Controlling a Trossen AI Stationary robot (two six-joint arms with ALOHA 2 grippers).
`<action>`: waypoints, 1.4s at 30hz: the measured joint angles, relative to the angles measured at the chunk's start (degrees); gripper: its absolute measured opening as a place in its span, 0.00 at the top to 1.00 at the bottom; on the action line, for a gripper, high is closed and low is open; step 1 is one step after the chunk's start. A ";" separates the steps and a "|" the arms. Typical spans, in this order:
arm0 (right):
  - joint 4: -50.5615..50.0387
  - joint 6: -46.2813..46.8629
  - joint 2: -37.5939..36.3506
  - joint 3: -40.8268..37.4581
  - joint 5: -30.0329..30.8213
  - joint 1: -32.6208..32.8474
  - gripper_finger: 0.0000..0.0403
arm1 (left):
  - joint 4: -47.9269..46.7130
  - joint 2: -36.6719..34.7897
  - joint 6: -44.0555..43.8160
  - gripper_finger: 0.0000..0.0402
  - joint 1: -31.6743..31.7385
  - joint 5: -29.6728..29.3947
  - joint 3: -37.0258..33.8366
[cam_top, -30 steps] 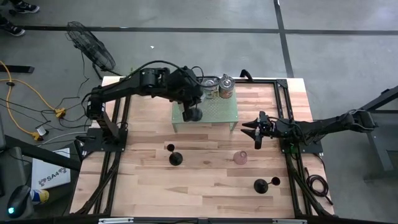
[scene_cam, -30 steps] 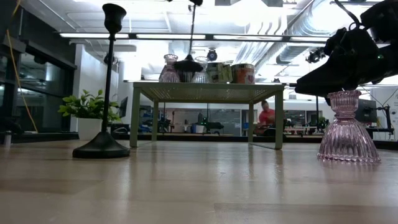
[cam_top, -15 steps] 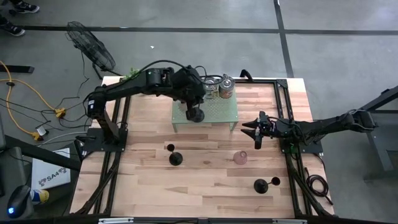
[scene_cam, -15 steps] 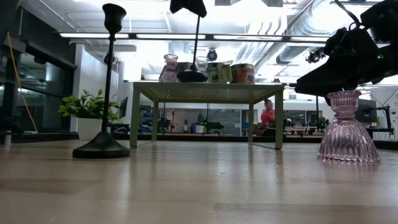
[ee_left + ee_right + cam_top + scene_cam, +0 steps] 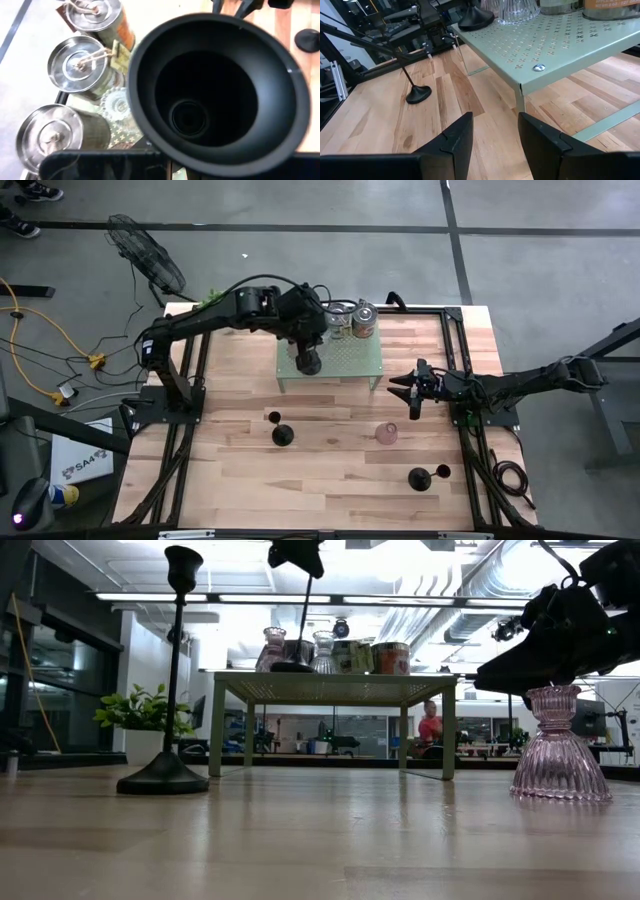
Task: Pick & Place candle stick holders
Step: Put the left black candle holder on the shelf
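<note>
Three black candle stick holders are in view. One (image 5: 281,434) stands on its round base on the table's left middle and also shows in the low view (image 5: 165,775). One (image 5: 420,477) stands near the front right. My left gripper (image 5: 303,345) is shut on the third (image 5: 309,363) over the green perforated shelf (image 5: 350,360). That holder's base (image 5: 290,666) sits on the shelf top and its stem leans. My right gripper (image 5: 415,392) hangs open and empty right of the shelf; its open fingers show in the right wrist view (image 5: 492,132). My left gripper holds the holder at the top of its thin stem (image 5: 309,578), coming from above with fingers pointing down. The holder's top cup (image 5: 215,90) fills the left wrist view and hides the fingertips. The stem slants below the gripper, with the base (image 5: 476,17) on the shelf.
On the shelf's far edge stand three metal tins (image 5: 364,319) and clear glass holders (image 5: 273,648). A pink glass holder (image 5: 386,433) stands on the table between shelf and front right. Black frame rails (image 5: 460,380) run along both table sides.
My left gripper has come down and a little toward the table's far left with the holder. The holder's base, which hung clear above the shelf, now sits on the shelf top, and its stem still leans.
</note>
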 joint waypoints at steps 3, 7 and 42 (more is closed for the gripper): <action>0.00 0.01 0.00 0.00 0.00 -0.02 0.63 | 0.01 0.00 0.30 0.99 0.00 0.04 0.02; 0.00 0.00 0.00 0.00 0.00 -0.02 0.63 | 0.08 0.00 0.39 0.99 -0.02 0.08 0.02; -0.01 0.01 0.00 0.00 0.00 -0.01 0.63 | -1.37 0.02 2.87 0.82 0.72 -3.92 -1.81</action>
